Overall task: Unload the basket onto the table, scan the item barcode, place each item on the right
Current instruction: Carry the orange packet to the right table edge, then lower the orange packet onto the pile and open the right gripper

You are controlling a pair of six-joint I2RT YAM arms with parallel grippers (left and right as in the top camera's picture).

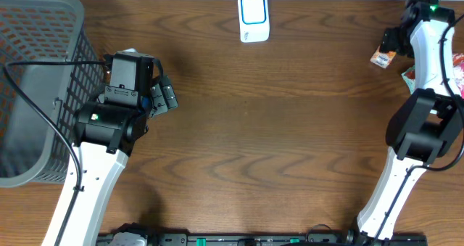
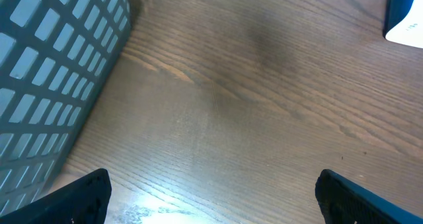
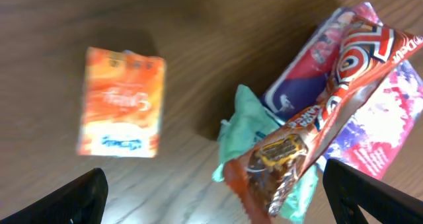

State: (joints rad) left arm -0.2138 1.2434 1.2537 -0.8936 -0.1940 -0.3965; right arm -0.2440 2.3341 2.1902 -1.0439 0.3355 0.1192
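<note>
Pick-up is judged the current step. The right gripper (image 3: 221,196) jaws are spread wide, empty, above the orange packet (image 3: 121,112), which should be grasped next. The left gripper (image 2: 211,199) jaws are likewise wide and empty.

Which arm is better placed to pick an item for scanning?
Right. The right hand, open, hovers over the orange packet and snack pile; the left hand, also open, hangs over bare table beside the basket, no item near.
</note>
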